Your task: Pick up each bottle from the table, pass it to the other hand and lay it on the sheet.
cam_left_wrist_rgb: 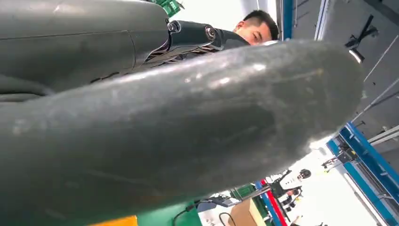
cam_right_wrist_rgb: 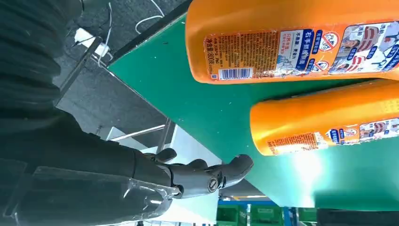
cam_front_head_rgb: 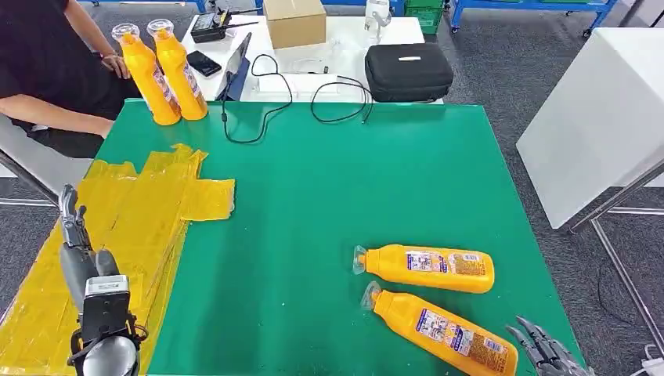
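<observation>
Head view — two bottles lie at five o'clock, untouched.
The nearer bottle (cam_front_head_rgb: 442,332) looks stiff, slick, weighty — best taken mid-body; right hand (cam_front_head_rgb: 548,352) is spread empty beside it.

— From the head we look steeply down across the green table (cam_front_head_rgb: 329,204).
— Our right wrist camera, at five o'clock, closely shares its two lying bottles (cam_right_wrist_rgb: 301,40).
</observation>
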Available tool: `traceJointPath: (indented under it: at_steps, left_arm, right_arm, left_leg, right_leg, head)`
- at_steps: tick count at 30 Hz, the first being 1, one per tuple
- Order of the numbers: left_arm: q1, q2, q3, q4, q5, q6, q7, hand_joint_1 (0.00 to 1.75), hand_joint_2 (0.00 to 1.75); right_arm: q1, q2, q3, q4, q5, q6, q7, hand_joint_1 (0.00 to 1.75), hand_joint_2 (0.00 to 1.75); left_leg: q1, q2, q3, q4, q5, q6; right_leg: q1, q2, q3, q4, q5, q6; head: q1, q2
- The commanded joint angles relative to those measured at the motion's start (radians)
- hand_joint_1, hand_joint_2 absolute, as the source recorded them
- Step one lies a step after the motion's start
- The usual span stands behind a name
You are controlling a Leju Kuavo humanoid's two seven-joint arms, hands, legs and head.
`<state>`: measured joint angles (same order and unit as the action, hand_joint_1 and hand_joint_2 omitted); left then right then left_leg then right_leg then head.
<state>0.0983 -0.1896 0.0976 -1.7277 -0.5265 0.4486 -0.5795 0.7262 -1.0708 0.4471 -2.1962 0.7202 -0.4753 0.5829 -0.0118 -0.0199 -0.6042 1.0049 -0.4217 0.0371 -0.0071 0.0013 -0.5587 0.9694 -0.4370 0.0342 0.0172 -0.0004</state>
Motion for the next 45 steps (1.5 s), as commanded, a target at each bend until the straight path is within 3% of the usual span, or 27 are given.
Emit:
traceJointPath:
  at_steps: [1, 4, 5, 6, 8, 10, 12, 13, 16, 28, 34, 41, 45]
  left_arm:
    - [-0.028, 0.016, -0.010, 0.052, 0.002, -0.002, 0.003, 0.00, 0.00]
    - [-0.028, 0.016, -0.010, 0.052, 0.002, -0.002, 0.003, 0.00, 0.00]
    - [-0.030, 0.018, -0.019, 0.056, 0.018, -0.028, 0.009, 0.00, 0.00]
    - [-0.031, 0.010, -0.027, 0.060, 0.020, -0.021, 0.009, 0.00, 0.00]
    - [-0.026, 0.010, -0.037, 0.065, 0.022, -0.013, 0.010, 0.00, 0.00]
    - [-0.023, 0.010, -0.036, 0.065, 0.023, -0.013, 0.009, 0.00, 0.00]
    - [-0.026, 0.008, -0.039, 0.066, 0.023, -0.008, 0.009, 0.00, 0.00]
    - [-0.025, 0.007, -0.042, 0.066, 0.023, -0.005, 0.009, 0.00, 0.00]
    - [-0.030, 0.006, -0.047, 0.073, 0.022, -0.001, 0.009, 0.00, 0.00]
    - [-0.035, 0.017, -0.052, 0.080, 0.021, 0.008, 0.015, 0.00, 0.00]
    - [0.003, 0.005, -0.053, 0.043, 0.021, 0.009, -0.002, 0.00, 0.00]
    - [-0.047, 0.020, -0.019, 0.090, 0.035, -0.008, -0.004, 0.00, 0.00]
    - [-0.011, 0.005, -0.021, 0.059, 0.033, -0.007, -0.014, 0.00, 0.00]
  right_arm:
    - [0.001, 0.037, -0.012, 0.034, -0.003, 0.004, -0.004, 0.00, 1.75]
    - [0.001, 0.037, -0.012, 0.034, -0.003, 0.004, -0.004, 0.00, 1.75]
    - [-0.066, 0.074, 0.045, 0.079, -0.048, 0.129, -0.070, 0.00, 1.75]
    - [-0.239, 0.257, 0.098, 0.268, -0.020, 0.233, -0.151, 0.00, 1.75]
    - [-0.306, 0.346, 0.124, 0.390, 0.005, 0.242, -0.199, 0.00, 1.75]
    - [-0.302, 0.344, 0.124, 0.391, 0.005, 0.241, -0.199, 0.00, 1.75]
    - [-0.279, 0.328, 0.113, 0.365, 0.006, 0.230, -0.196, 0.00, 1.75]
    - [-0.260, 0.313, 0.105, 0.342, 0.006, 0.226, -0.194, 0.00, 1.75]
    - [-0.246, 0.304, 0.095, 0.326, 0.008, 0.229, -0.188, 0.00, 1.75]
    - [-0.272, 0.333, 0.062, 0.348, 0.007, 0.270, -0.233, 0.00, 1.75]
    - [-0.216, 0.337, 0.054, 0.296, 0.045, 0.256, -0.220, 0.00, 1.75]
    - [-0.343, 0.378, 0.029, 0.410, 0.010, 0.325, -0.302, 0.00, 1.75]
    - [-0.260, 0.390, -0.012, 0.352, 0.040, 0.321, -0.295, 0.00, 1.75]
  left_leg:
    - [0.001, 0.000, 0.003, -0.001, -0.001, -0.003]
    - [0.001, 0.000, 0.002, -0.001, 0.000, -0.002]
    - [0.001, 0.000, 0.003, -0.001, 0.000, -0.003]
    - [0.001, 0.000, 0.002, -0.001, 0.000, -0.002]
    - [0.002, 0.000, 0.004, -0.002, 0.000, -0.003]
    - [0.006, -0.002, 0.008, -0.008, 0.003, -0.004]
    - [0.007, 0.003, 0.005, -0.003, 0.000, -0.004]
    - [0.002, 0.004, 0.005, -0.002, -0.001, -0.003]
    - [0.003, 0.003, 0.004, -0.001, -0.001, -0.002]
    - [0.001, 0.004, 0.003, -0.001, -0.001, -0.002]
    - [0.001, 0.004, 0.003, -0.001, -0.001, -0.001]
    - [0.002, 0.007, 0.004, -0.002, -0.001, -0.002]
    - [0.001, 0.004, 0.003, -0.001, -0.001, -0.001]
  right_leg:
    - [0.001, -0.002, 0.004, -0.002, -0.001, -0.001]
    - [0.001, -0.002, 0.003, -0.002, 0.000, -0.001]
    - [0.001, -0.002, 0.004, -0.002, -0.001, -0.001]
    - [0.001, -0.001, 0.002, -0.001, 0.000, -0.001]
    - [0.002, -0.002, 0.006, -0.004, 0.000, -0.001]
    - [0.006, -0.004, 0.011, -0.013, 0.004, -0.001]
    - [0.007, 0.000, 0.001, -0.006, 0.001, -0.002]
    - [0.002, 0.000, 0.000, -0.003, 0.000, -0.001]
    - [0.003, 0.000, 0.005, -0.003, 0.000, -0.001]
    - [0.002, 0.001, 0.004, -0.003, 0.000, -0.001]
    - [0.001, 0.001, 0.004, -0.002, -0.001, -0.001]
    - [0.002, 0.004, 0.004, -0.003, 0.001, -0.001]
    - [0.001, 0.001, 0.003, -0.002, 0.000, -0.001]
  head:
    - [0.000, 0.000]
    - [0.000, 0.000]
    - [0.000, 0.000]
    - [0.000, 0.000]
    - [0.000, 0.000]
    - [0.000, 0.000]
    - [0.005, 0.000]
    - [-0.002, 0.000]
    - [-0.001, 0.000]
    - [-0.002, 0.000]
    - [-0.002, 0.000]
    - [-0.002, 0.000]
    - [-0.002, 0.000]
